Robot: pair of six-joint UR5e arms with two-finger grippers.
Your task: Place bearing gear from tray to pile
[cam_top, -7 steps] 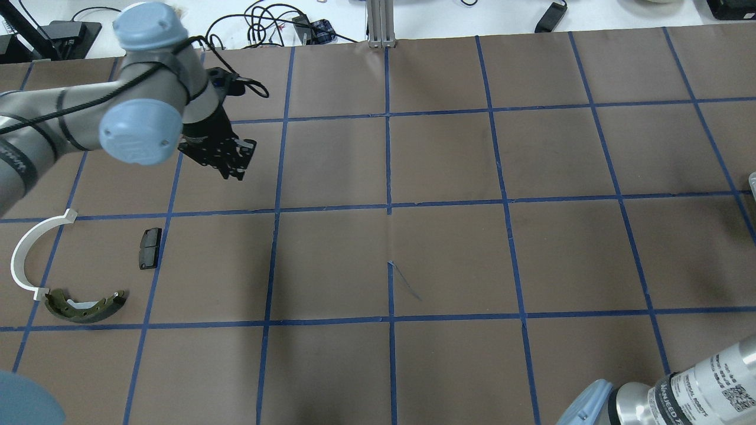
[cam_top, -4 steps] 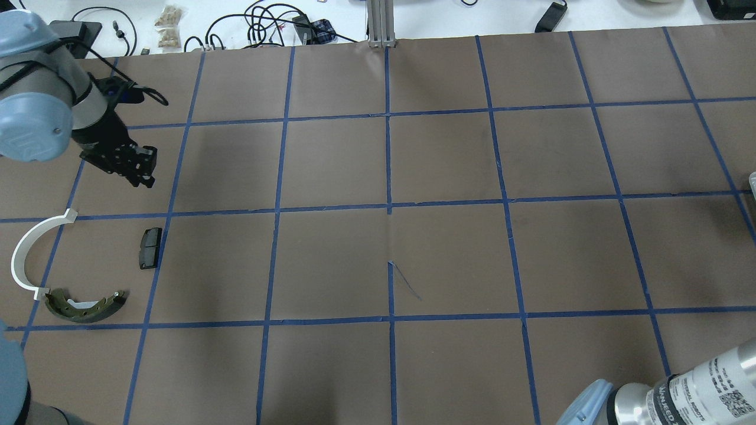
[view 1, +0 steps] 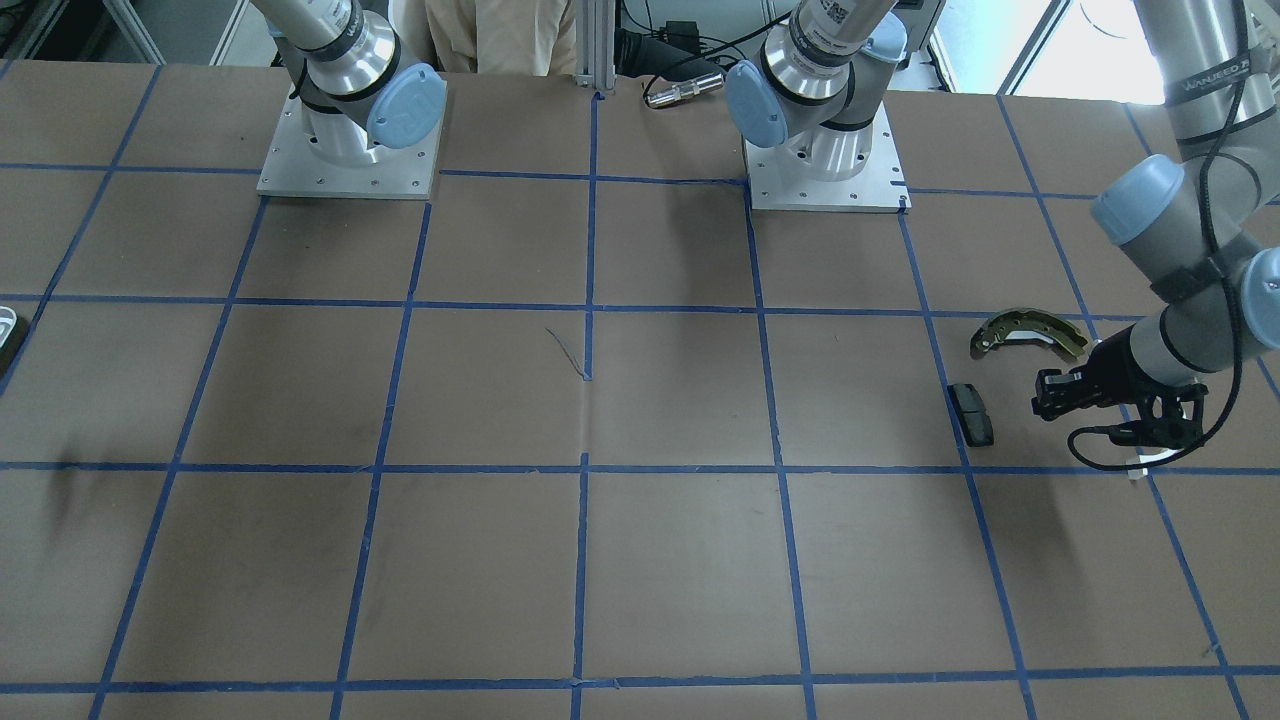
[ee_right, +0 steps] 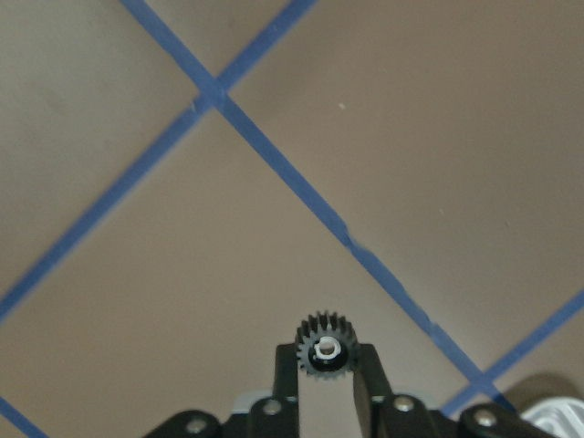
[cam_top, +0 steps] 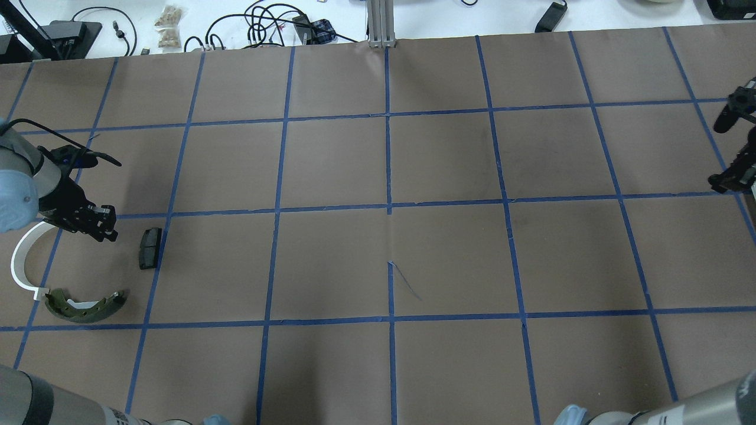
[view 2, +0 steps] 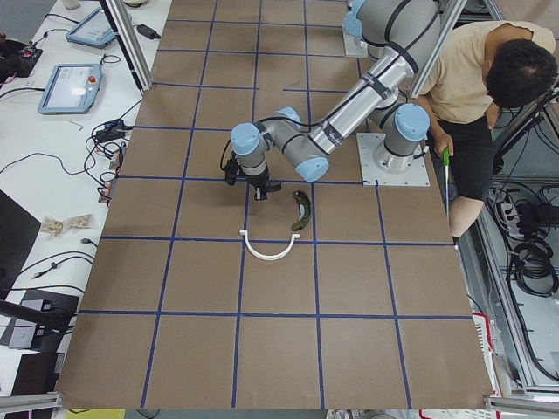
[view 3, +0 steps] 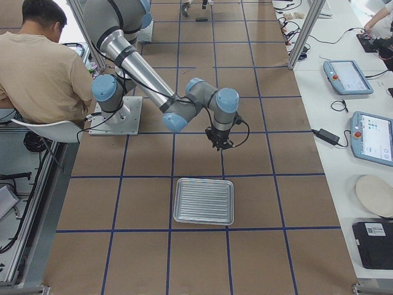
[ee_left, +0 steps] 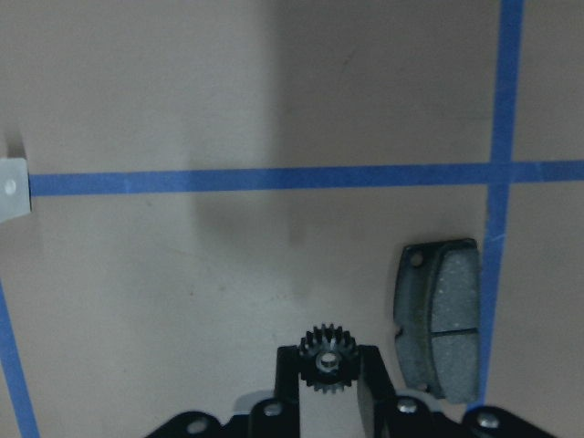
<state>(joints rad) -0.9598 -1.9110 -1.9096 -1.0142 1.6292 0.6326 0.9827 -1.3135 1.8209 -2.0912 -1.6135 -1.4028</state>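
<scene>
The left gripper (cam_top: 103, 227) is closed on a small black gear (ee_left: 327, 351), pinched across its teeth with its face turned down toward the table (cam_top: 390, 165). It hangs over the pile (cam_top: 71, 304), just beside the pad (ee_left: 436, 319) and between that and the white arc (cam_top: 20, 260), with the shoe (view 1: 1028, 333) a little further off. So this gear is at its goal and, by my reading, only needs lowering and letting go. The right gripper (ee_right: 326, 365) is also clamped on a second gear (ee_right: 324, 347), near the table's far right end. The tray (view 3: 203, 201) lies just beyond it and looks bare. The main risk is a release from too high: the gear could bounce, tip onto its teeth and roll out of the group. Coming down too far toward the pad could land the gear on it, or let a finger knock it aside. The wrist cable loops low near the arc's end, so a careless descent or retreat might catch the arc and drag it. If the teeth stick to a finger, the gear may be carried off when the jaws part.
</scene>
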